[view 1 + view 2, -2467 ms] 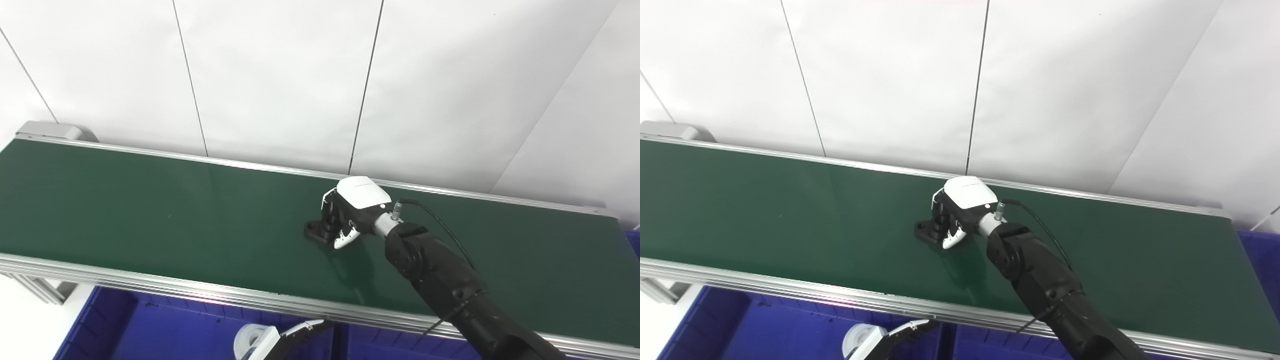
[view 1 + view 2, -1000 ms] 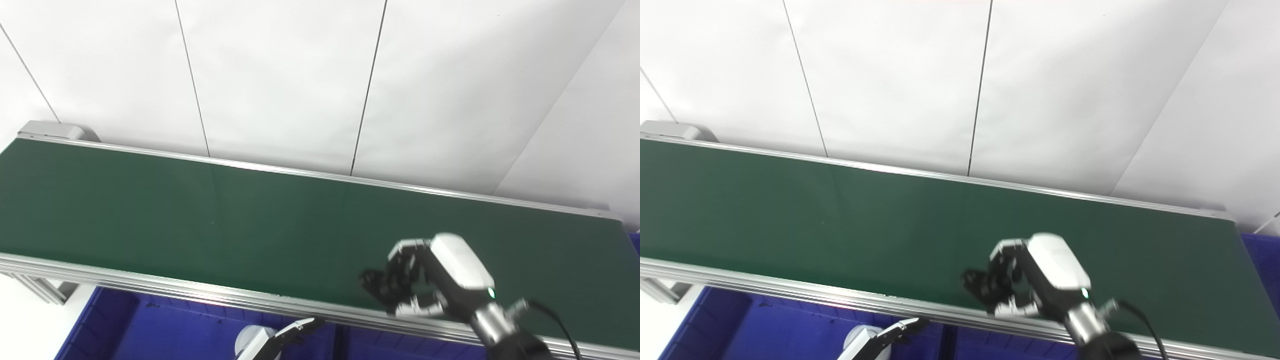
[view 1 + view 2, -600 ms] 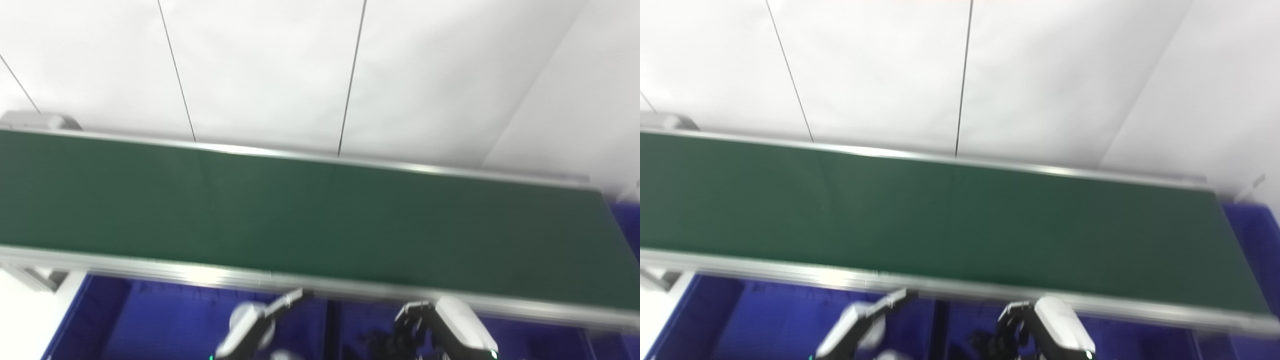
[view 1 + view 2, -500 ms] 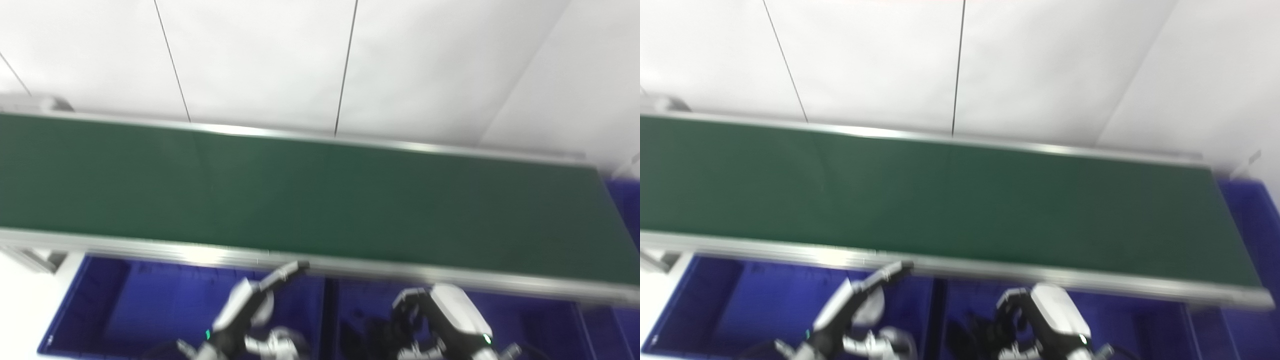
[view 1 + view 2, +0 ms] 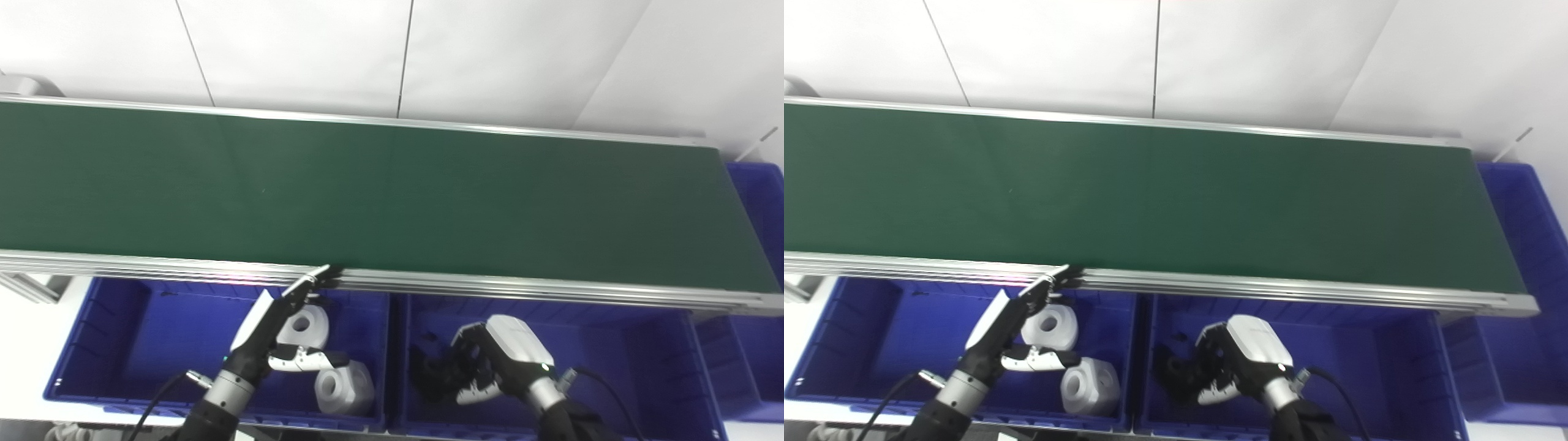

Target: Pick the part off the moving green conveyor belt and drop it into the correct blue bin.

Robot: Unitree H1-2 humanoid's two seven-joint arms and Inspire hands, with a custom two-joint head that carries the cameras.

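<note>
The black part [image 5: 432, 375] sits in the curled fingers of the right hand [image 5: 490, 361], which grasps it low inside the middle blue bin [image 5: 643, 343], below the near rail of the conveyor. The part is dark against the bin's shadowed floor, so its shape is hard to read, and whether it touches the floor cannot be told.

The left hand [image 5: 275, 331] hangs over the left blue bin [image 5: 116, 331], fingers stretched out straight and spread, grasping nothing; its fingertips [image 5: 321, 272] reach up to the conveyor's aluminium rail [image 5: 490, 285]. Under and just beside this hand lie two white parts [image 5: 346, 387], each with a round hole in its face.

Behind the bins the green conveyor belt [image 5: 392, 196] runs across the whole width. A third blue bin [image 5: 759, 202] stands at the belt's right end. White wall panels [image 5: 306, 55] rise behind.
</note>
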